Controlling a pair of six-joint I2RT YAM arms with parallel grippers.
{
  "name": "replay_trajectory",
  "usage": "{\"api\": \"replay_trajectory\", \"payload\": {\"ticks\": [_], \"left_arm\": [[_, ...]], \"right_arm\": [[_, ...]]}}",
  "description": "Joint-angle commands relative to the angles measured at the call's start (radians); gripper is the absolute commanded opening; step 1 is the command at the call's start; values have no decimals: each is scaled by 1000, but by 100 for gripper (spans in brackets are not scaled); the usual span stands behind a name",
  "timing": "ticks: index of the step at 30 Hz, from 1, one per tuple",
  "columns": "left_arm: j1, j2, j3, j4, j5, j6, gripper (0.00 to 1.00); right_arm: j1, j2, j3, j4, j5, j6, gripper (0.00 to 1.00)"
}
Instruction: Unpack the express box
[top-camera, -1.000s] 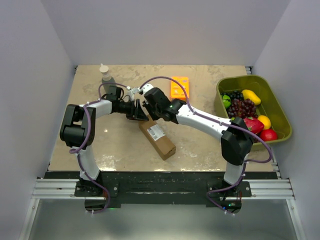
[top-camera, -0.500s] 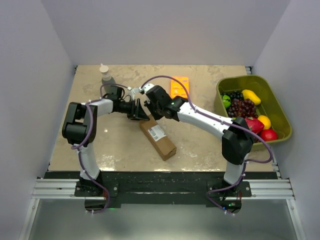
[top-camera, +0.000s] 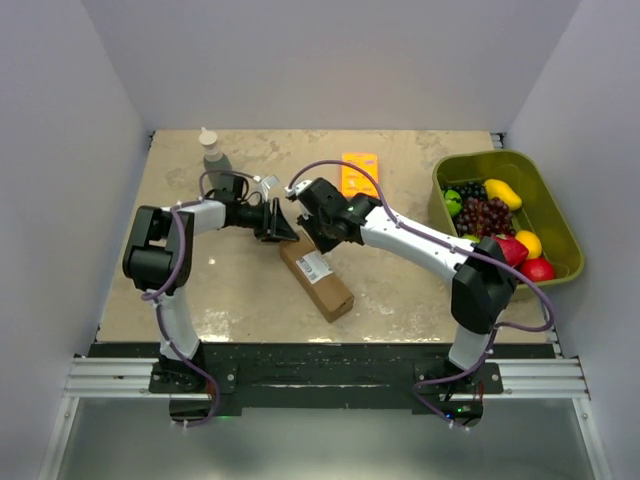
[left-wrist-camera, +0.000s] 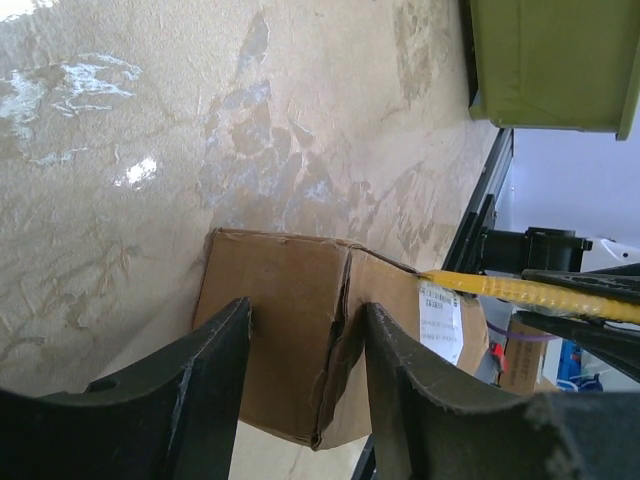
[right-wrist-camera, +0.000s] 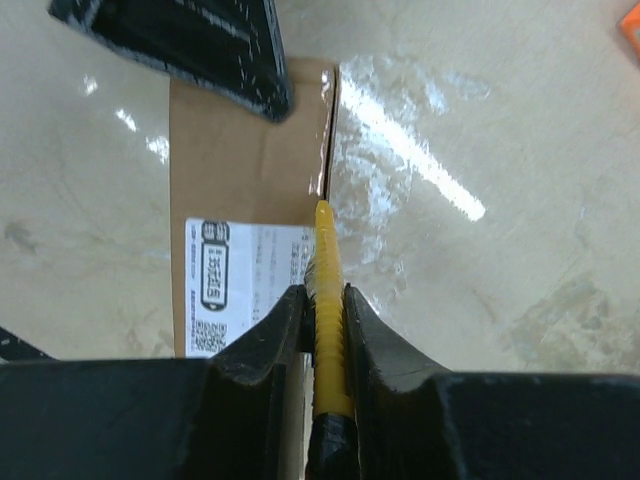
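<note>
Shows the box (top-camera: 315, 273) lying flat and slantwise near the middle of the table (top-camera: 400, 295), white label up, flaps closed. Catches the left gripper (top-camera: 280, 226) at the box's far end, reaching in from the left with its fingers (left-wrist-camera: 200, 380) held apart. Frames, from the left wrist, a corner and the end face of the box in the gap between them. Cannot tell whether either finger presses the cardboard.

Finds the right gripper (top-camera: 318, 233) coming in from the opposite side, fingers (right-wrist-camera: 275, 330) clamped tight on a yellow tool (right-wrist-camera: 326, 262). Sets the tool's tip on the box's top, at the long edge just beside the label. Picks up, from the right wrist, one dark left finger over the box's far corner, close to that tip.

Takes in, farther back, a flat orange box (top-camera: 359, 173) just past the right wrist and a bottle (top-camera: 212, 150) near the far left corner, both apart from the box. Places a green bin (top-camera: 487, 157) of fruit (top-camera: 487, 213) at the table's right edge, well apart from everything else. Leaves glare streaked across the tabletop beside the box.
</note>
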Motion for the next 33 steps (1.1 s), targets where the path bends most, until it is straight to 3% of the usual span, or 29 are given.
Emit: {"api": "replay_trajectory", "payload": {"ticks": [1, 14, 21, 27, 30, 33], "left_arm": [[-15, 59, -101, -112, -375, 60, 0], [95, 14, -89, -138, -443, 101, 0], [132, -24, -92, -152, -464, 115, 0], [174, -59, -109, -150, -481, 124, 0], [249, -70, -112, -155, -471, 127, 0], [289, -65, -101, -144, -388, 147, 0]], "right_arm": [[25, -60, -20, -188, -106, 35, 0], [38, -167, -114, -288, -129, 15, 0], [41, -235, -129, -421, -165, -54, 0], [45, -209, -60, -471, -140, -109, 0], [45, -203, -34, -493, -140, -120, 0], [38, -184, 9, -434, -50, -169, 0]]}}
